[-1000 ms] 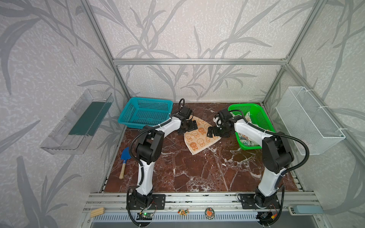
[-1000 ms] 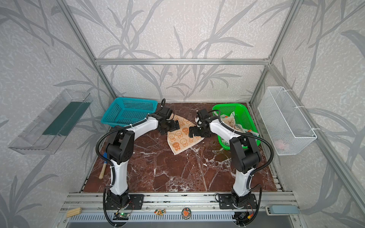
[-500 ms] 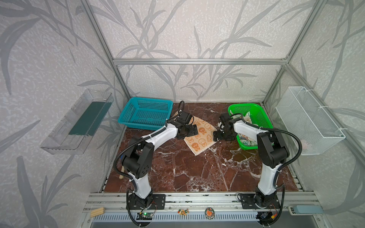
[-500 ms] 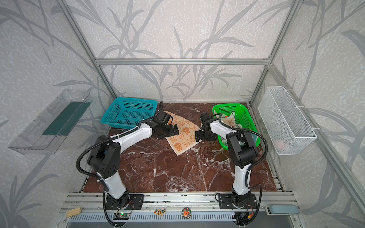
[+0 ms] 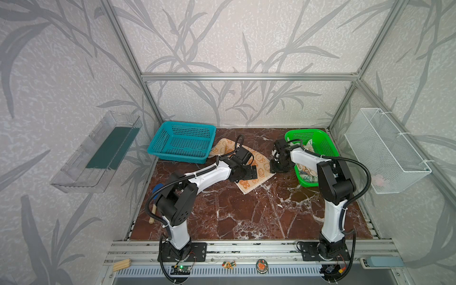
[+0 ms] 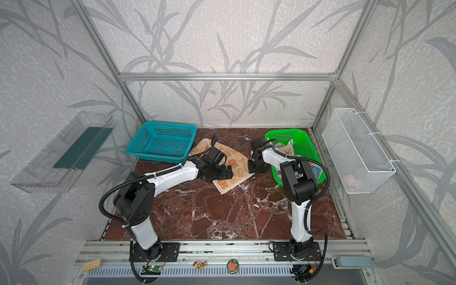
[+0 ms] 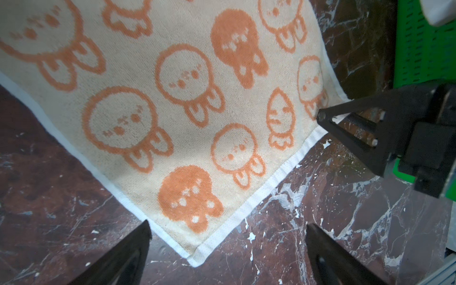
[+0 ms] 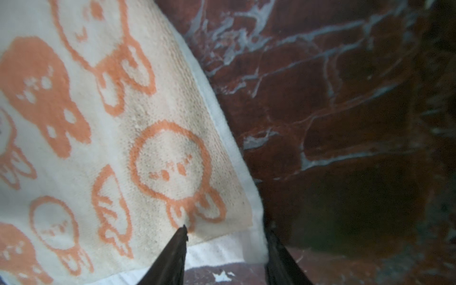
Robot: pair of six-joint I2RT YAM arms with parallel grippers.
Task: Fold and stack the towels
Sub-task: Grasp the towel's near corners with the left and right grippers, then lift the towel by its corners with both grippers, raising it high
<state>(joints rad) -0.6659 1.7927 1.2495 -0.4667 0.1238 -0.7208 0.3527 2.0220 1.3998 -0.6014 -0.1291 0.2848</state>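
The orange-bunny towel (image 5: 262, 168) lies flat on the table (image 5: 246, 217), turned like a diamond. In both top views it sits a little below the middle of the frame, between the blue basket (image 5: 158, 138) on the left and the green basket (image 5: 326, 147) on the right. Its far corner lies just beside the blue basket. Other towels (image 5: 307, 172) lie bunched in the green basket.

The left gripper (image 7: 227, 249) hangs low over the towel's near corner. Its jaws are spread wide, one at each side of the corner at the bottom of the left wrist view, and neither touches the cloth.

The right gripper (image 8: 225, 246) is down at the towel's right corner, just left of the green basket in a top view (image 6: 256, 167). Its jaws stand partway apart. In the right wrist view one tip rests on the cloth by a bunny's ears and the other sits just past the white hem over the table. The corner lies in the gap between them.
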